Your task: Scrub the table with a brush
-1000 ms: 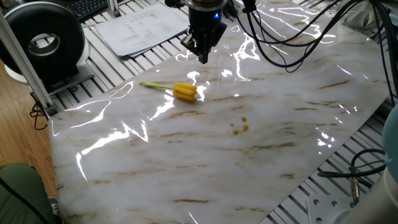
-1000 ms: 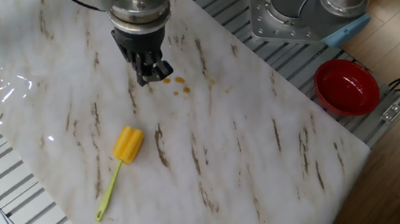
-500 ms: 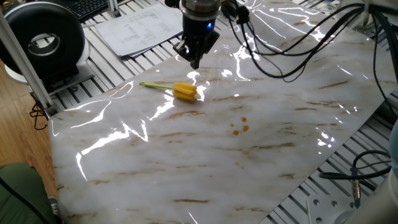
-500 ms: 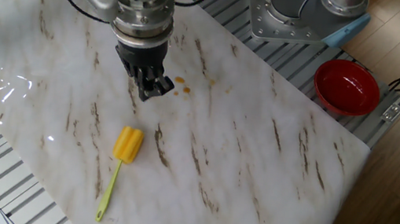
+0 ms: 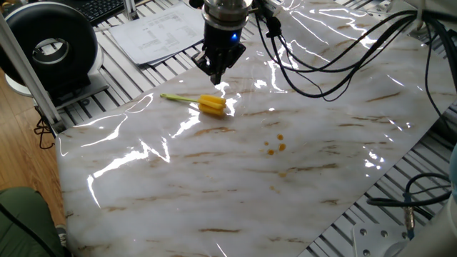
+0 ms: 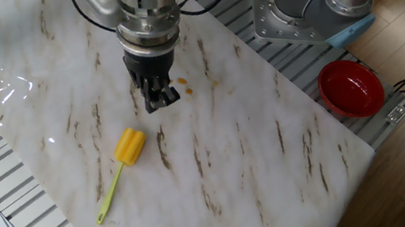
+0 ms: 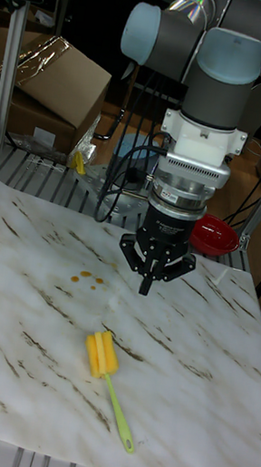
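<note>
On the table (image 6: 258,170), brush (image 6: 123,164) flat, handle away from gripper (image 6: 157,103).

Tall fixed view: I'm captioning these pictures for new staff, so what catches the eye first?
The big grey arm's gripper hangs above the marble-look table, jaws together and empty. Just in front lies the yellow brush, flat on the slab, handle pointing toward the near edge. Small orange stains sit off to the gripper's side.

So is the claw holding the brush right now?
No, the brush lies flat on the marble table, apart from the claw, which hangs above it with nothing in it.
</note>
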